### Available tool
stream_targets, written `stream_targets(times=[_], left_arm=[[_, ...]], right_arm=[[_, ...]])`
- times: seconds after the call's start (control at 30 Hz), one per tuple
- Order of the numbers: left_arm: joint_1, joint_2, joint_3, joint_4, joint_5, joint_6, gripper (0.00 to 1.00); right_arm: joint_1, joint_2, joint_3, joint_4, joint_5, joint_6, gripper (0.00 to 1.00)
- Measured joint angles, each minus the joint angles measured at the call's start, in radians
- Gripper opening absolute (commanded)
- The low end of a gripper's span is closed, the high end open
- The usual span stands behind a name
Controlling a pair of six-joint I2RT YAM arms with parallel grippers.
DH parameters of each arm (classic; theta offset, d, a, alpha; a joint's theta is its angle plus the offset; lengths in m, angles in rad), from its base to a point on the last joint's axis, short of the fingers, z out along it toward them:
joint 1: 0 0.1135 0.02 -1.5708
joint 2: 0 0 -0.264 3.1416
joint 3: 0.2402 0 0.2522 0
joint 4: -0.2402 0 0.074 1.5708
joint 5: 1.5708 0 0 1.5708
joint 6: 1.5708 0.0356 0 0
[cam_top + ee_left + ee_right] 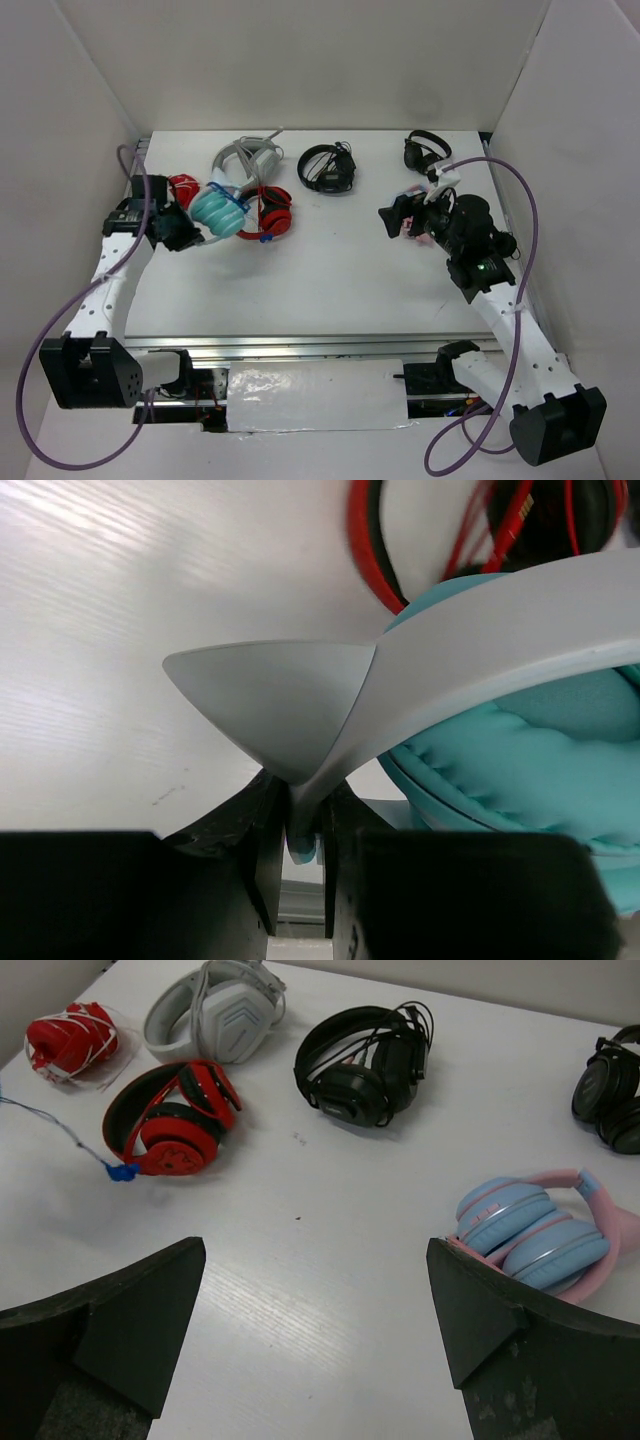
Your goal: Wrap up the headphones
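- The left gripper (300, 845) has its 2 fingers pressed tight on the thin bottom edge of a white pointed ear part (270, 705) of the headphones (218, 210), so it is pinching the band
- The teal headphones are held up in the air over the left of the table (330, 270), right in front of that gripper, and 1 soft teal cup (520, 765) shows just past the fingers
- The right gripper (393, 217) has its fingers spread wide and holds nothing
- It hangs over the right side of the table, just beside the pale blue-and-pink headphones (530, 1235) and well apart from the teal ones
- A thin blue cable (55, 1125) runs out from the teal headphones toward the right, and its blue plug (122, 1171) hangs just beside the red-and-black headphones (170, 1125)
- So the short line of the cable stays over the left of the table, and its loose end is far from the right gripper
- Some cable may already be looped around the teal cups in the top view, but it is too small to tell how much
- I think the job is not done, because the plug end hangs loose in the air
- The left gripper is nearer the plug but it is busy holding, so I think the free right gripper is the 1 to fetch it
- It would have to go left to reach the plug, and the cable is very thin, so it could slip out or the fingers could bump the red-and-black headphones
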Motion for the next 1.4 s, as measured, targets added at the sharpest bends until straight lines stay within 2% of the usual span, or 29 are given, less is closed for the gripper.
stream_targets(times=[0.3,0.57,0.7,0.93,1.13,1.4], left_arm=[[0.271,-0.071,0.01,-0.08,-0.062,0.001,0.0],[0.4,-0.072,0.029,-0.098,-0.07,0.026,0.0],[0.4,-0.071,0.034,-0.098,-0.002,0.052,0.0],[0.334,-0.071,0.103,-0.091,0.106,0.077,0.0],[0.237,-0.072,0.166,-0.084,0.148,0.074,0.0],[0.061,-0.072,0.24,-0.093,0.149,0.071,0.0]], right_arm=[[0.006,-0.002,-0.013,0.0,0.027,0.011,1.0],[0.034,-0.005,-0.05,0.019,0.021,0.003,1.0],[0.095,-0.017,-0.122,0.119,0.011,0.005,1.0],[0.142,0.016,-0.219,0.341,-0.126,0.011,1.0],[0.315,0.169,-0.254,0.599,-0.223,-0.005,1.0],[0.488,0.461,-0.216,0.926,-0.245,-0.006,1.0]])
